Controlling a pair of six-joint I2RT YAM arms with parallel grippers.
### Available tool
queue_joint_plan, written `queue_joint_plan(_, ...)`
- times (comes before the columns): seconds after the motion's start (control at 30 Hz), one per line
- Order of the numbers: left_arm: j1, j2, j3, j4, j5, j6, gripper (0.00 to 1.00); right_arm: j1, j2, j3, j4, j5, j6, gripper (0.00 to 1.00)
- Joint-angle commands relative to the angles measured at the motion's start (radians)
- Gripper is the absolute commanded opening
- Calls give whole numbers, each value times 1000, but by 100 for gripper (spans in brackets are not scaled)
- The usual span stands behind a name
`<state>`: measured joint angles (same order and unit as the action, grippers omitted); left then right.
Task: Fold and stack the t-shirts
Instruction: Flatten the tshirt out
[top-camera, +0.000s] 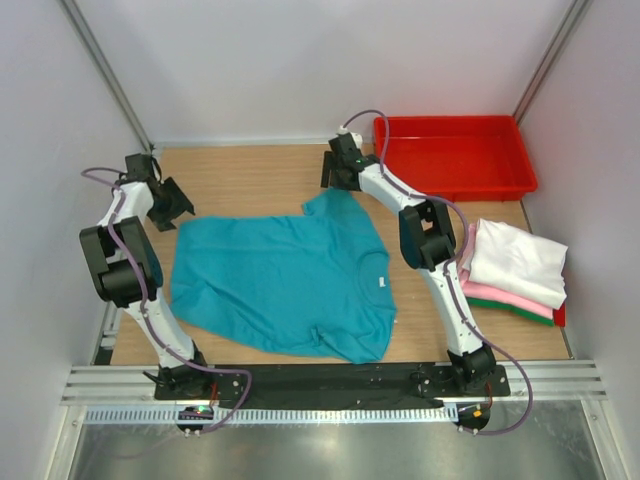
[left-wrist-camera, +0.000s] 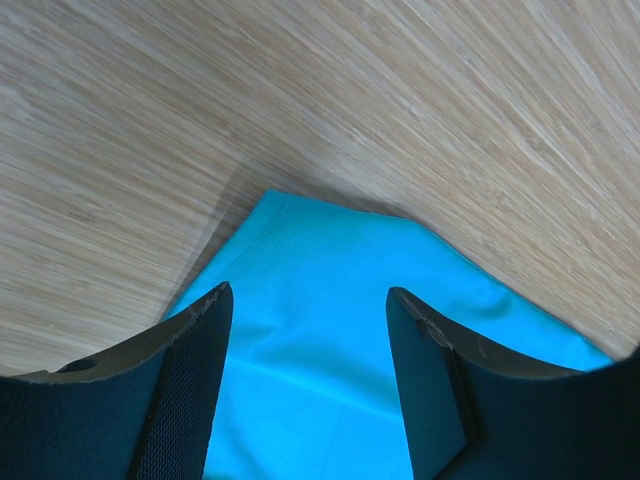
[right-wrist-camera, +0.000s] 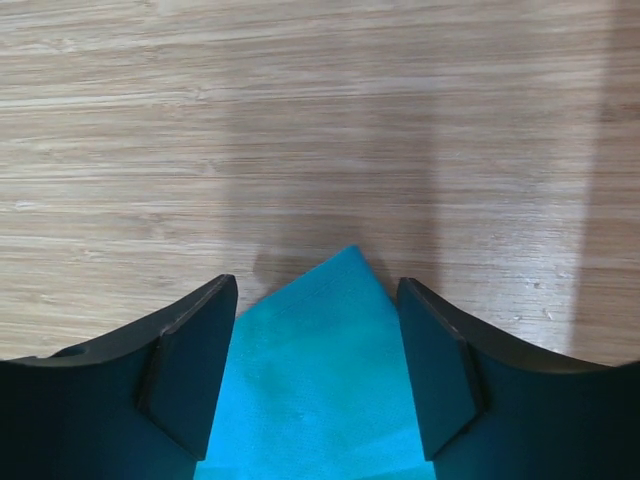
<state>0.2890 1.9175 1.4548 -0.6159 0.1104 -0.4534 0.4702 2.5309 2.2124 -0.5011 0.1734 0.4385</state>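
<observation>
Two claws, both released, straddle corners of the limp, light teal t-shirt (top-camera: 280, 280) spread on the surface (top-camera: 250, 180): left claw (left-wrist-camera: 308, 295) at ten o'clock, right claw (right-wrist-camera: 317, 285) at one o'clock, likely good pinch points

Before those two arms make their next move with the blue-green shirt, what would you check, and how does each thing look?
1. The left gripper straddles the far-left corner of the teal cloth t-shirt: ok.
2. The right gripper straddles a pointed cloth tip on the shirt's far side: ok.
3. Both pairs of jaws stand apart, nothing clamped yet: ok.
4. Shirt lies flat: not ok, creases toward its near edge.
5. The folded stack of white, pink and green shirts lies apart, on the right: ok.
6. Fingers low enough to pinch the cloth: cannot tell.
</observation>
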Motion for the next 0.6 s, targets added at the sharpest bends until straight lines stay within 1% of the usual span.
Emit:
queue_joint_plan(0.0, 15, -55, -13, 33, 25, -2, 64, -5, 20, 38, 4, 2, 31, 70)
queue_joint_plan(0.07, 15, -48, -13, 33, 17, 4, 63, -7, 23, 36, -5, 3, 34, 63)
queue_joint_plan(0.1, 15, -45, -14, 33, 11, 5, 63, -5, 26, 36, -11, 3, 35, 58)
queue_joint_plan(0.17, 16, -35, -14, 33, 8, 5, 63, -7, 29, 35, -31, 14, 32, 53)
queue_joint_plan(0.2, 15, -32, -13, 33, 8, 7, 62, -5, 29, 33, -37, 15, 25, 48)
queue_joint_plan(0.27, 15, -23, -7, 33, 11, 5, 58, -5, 29, 30, -45, 21, 17, 42)
queue_joint_plan(0.3, 15, -23, -4, 33, 9, 7, 56, -5, 29, 30, -50, 23, 11, 36)
queue_joint_plan(0.37, 15, -17, 12, 30, 14, 13, 54, -5, 29, 30, -50, 20, 6, 26)
queue_joint_plan(0.4, 15, -18, 19, 28, 11, 15, 54, -7, 26, 32, -53, 21, 6, 17)
queue_joint_plan(0.47, 15, -17, 24, 28, 11, 21, 54, -7, 22, 32, -48, 32, 5, 11)
queue_joint_plan(0.5, 15, -14, 26, 28, 11, 22, 54, -7, 16, 29, -45, 35, 5, 6)
queue_joint_plan(0.57, 15, -2, 26, 25, 8, 22, 54, -7, 9, 30, -31, 35, 3, 2)
